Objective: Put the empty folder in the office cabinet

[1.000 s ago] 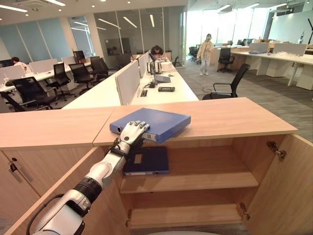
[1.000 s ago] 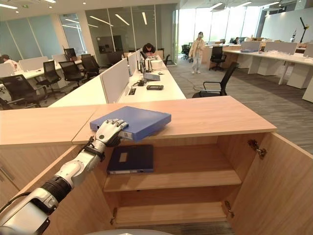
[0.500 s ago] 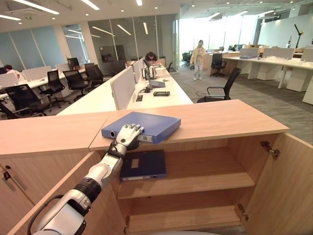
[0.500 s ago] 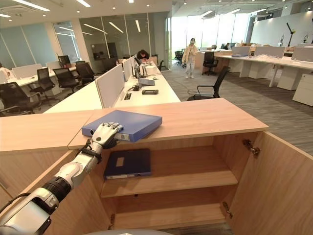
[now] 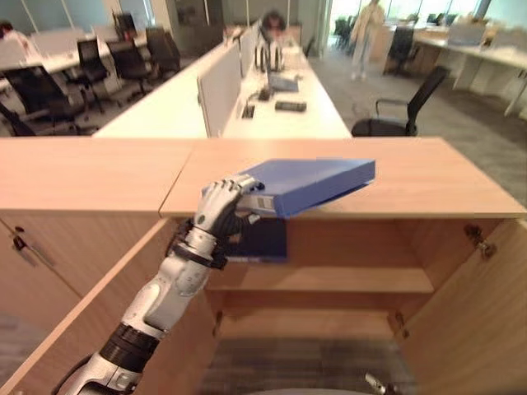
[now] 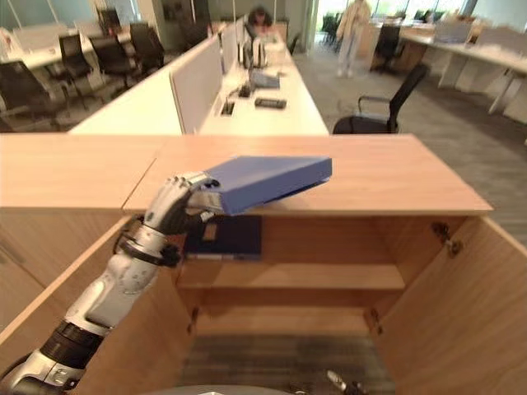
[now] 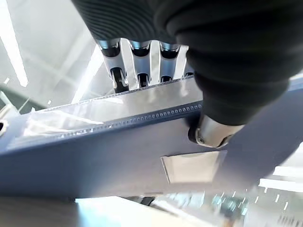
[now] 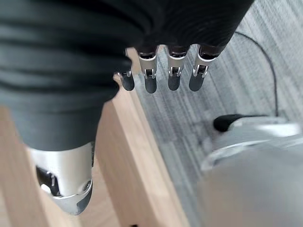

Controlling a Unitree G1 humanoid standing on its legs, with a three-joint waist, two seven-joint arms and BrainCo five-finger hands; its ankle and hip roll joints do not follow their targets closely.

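Folder [image 5: 309, 183], blue and thick, is in our left hand [image 5: 216, 202]: we have it by its spine end, fingers [image 7: 140, 75] curled over one face and the thumb [image 7: 214, 133] pressed on the other. It tilts, the held end out past the front edge of the cabinet top [image 5: 428, 177], the far end raised above that top; we cannot tell whether any part of it touches the wood. Inside the open office cabinet [image 5: 354, 280], a second, darker folder [image 5: 262, 241] lies flat on the upper shelf, directly below the blue one and at the left of the shelf. A lower shelf [image 6: 284, 319] sits beneath it. The right door [image 6: 457, 304] stands swung open. Our right hand [image 8: 71, 113] hangs beside a wooden panel [image 8: 137, 161], over grey floor, its fingers straight and apart, holding nothing.
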